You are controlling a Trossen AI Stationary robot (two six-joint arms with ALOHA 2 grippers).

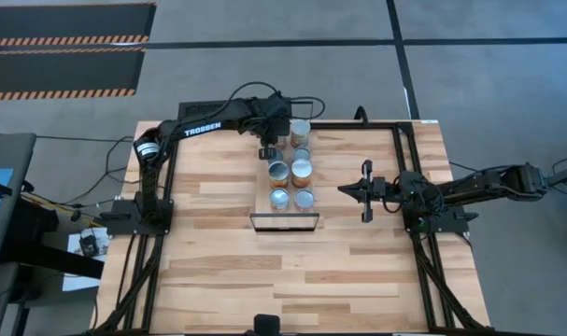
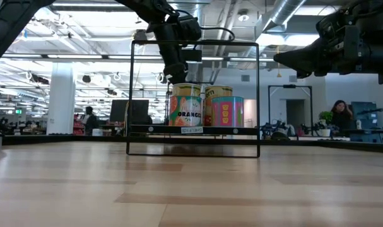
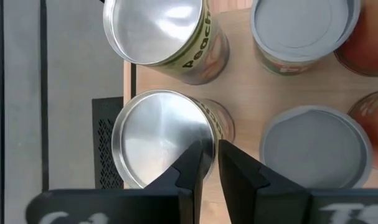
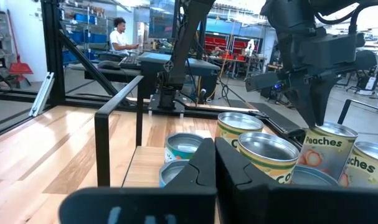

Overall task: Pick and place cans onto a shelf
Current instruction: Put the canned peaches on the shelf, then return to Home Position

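Note:
The shelf (image 1: pixel 283 222), a light-wood plank on a black frame, stands mid-table and carries several cans (image 1: pixel 303 170) upright on their bases. My left gripper (image 1: pixel 267 149) is over the shelf's far end and points down, shut on a silver-topped can (image 3: pixel 164 137) labelled Peaches (image 4: pixel 329 152). In the high view the gripper hides this can. My right gripper (image 1: pixel 341 189) is shut and empty. It hovers level to the right of the shelf, pointing at the cans, and also shows in the low view (image 2: pixel 282 58). My left gripper comes from above, pointing down, and its two fingers (image 3: pixel 195 165) close on the can's top rim (image 3: pixel 208 134), at the side facing the neighbouring cans. One finger is over the lid and one just outside the rim. The can stands upright on the shelf (image 3: pixel 245 93).
The shelf's thin black frame (image 2: pixel 259 94) rises around and above the cans. Other cans stand close beside the held one (image 3: pixel 313 146). Bare tabletop lies on the near side (image 1: pixel 292 280). People (image 4: pixel 119 34) sit in the room beyond the table.

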